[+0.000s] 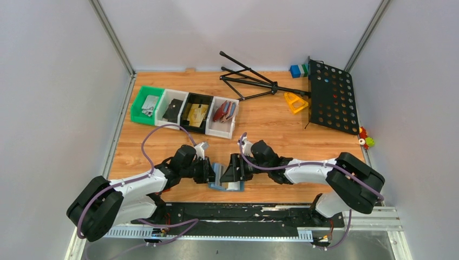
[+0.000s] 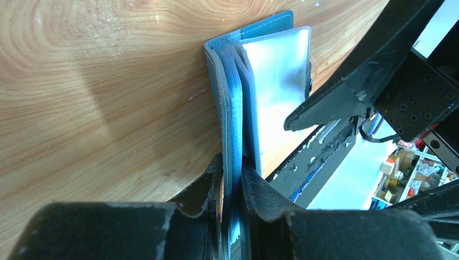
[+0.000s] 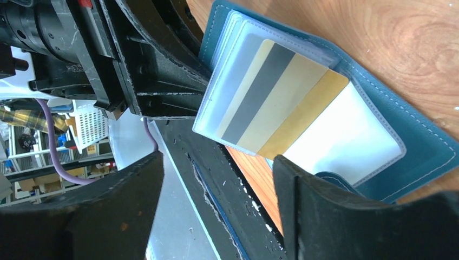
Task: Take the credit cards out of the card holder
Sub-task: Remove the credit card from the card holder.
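Holder (image 1: 219, 184) open at near edge of surface (image 1: 270, 127), leaves clamped in left pincer (image 2: 231, 187); gold card (image 3: 281, 103) in clear sleeve (image 3: 216, 108) just ahead of wide-open, empty right pincer (image 3: 216, 170), long axis pointing into gap between jaws, so right arm likely nearer for pull.

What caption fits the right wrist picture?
Gold card in a clear sleeve of the card holder, right gripper open in front.
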Available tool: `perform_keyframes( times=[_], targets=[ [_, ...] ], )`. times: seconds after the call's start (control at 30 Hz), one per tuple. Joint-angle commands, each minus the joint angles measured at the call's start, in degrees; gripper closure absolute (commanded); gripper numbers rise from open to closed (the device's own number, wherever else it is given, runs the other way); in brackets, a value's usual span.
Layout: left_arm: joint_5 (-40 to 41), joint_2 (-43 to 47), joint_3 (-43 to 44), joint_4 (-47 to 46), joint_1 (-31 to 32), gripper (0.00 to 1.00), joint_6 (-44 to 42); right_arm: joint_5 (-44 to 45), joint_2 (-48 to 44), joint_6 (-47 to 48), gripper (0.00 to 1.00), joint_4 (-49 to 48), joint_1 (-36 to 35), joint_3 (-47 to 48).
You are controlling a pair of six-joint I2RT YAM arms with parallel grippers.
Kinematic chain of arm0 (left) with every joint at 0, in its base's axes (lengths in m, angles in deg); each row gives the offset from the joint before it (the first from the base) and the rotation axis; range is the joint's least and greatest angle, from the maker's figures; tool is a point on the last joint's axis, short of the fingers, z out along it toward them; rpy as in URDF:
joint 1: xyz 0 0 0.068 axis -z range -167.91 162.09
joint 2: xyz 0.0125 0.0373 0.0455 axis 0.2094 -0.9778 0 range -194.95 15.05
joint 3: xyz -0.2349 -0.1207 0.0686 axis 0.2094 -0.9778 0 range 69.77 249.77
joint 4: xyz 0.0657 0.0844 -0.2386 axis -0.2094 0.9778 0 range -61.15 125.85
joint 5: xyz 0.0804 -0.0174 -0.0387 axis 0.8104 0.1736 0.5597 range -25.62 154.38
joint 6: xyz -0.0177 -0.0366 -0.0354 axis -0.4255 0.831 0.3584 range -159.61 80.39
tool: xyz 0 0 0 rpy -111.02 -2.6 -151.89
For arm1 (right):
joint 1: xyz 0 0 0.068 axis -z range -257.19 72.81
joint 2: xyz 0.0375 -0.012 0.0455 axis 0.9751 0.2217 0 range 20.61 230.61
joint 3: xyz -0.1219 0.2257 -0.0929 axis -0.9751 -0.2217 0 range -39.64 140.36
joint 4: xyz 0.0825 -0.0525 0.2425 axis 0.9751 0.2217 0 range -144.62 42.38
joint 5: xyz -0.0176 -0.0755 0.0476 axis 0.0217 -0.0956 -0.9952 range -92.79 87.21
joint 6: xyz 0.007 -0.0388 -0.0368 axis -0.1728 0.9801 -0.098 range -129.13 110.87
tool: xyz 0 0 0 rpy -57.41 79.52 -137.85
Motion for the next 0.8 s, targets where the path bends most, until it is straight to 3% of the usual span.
perform_keyframes(
  times=[0.0, 0.23, 0.33, 0.4, 0.47, 0.53, 0.6, 0.77],
  targets=[
    [-0.4, 0.4, 1.2, -1.7, 0.2, 0.80, -0.2, -0.4, 0.8, -0.2, 0.21, -1.9, 0.2, 0.8],
    [-1.4, 1.6, 1.2, -2.4, 0.2, 0.81, 0.7, -0.4, 3.3, -0.9, 0.22, -0.8, 0.2, 1.9],
    [-1.5, 1.9, 1.0, -2.6, 0.2, 0.81, 1.0, -0.8, 5.2, -2.3, 0.04, -1.5, 0.2, 2.3],
    [-1.7, 2.0, 0.8, -2.5, 0.2, 0.81, 1.1, -0.8, 5.9, -3.0, 0.02, -1.9, 0.2, 2.5],
    [-1.9, 2.4, 0.5, -2.2, 0.2, 0.80, 1.3, -0.7, 6.4, -3.8, 0.02, -2.8, 0.2, 2.1],
    [-1.5, 3.7, 0.0, -1.9, 0.1, 0.78, 1.8, -0.8, 6.7, -4.8, 0.14, -4.5, 0.2, 1.6],
    [-1.2, 5.0, -0.8, -1.9, 0.1, 0.77, 2.2, -1.2, 7.1, -5.9, 0.19, -7.3, 0.2, 0.9],
    [-2.9, 8.2, -2.1, -3.4, 0.1, 0.68, 3.1, -2.2, 8.1, -8.2, 0.13, -10.9, 0.3, 0.0]
  ],
)
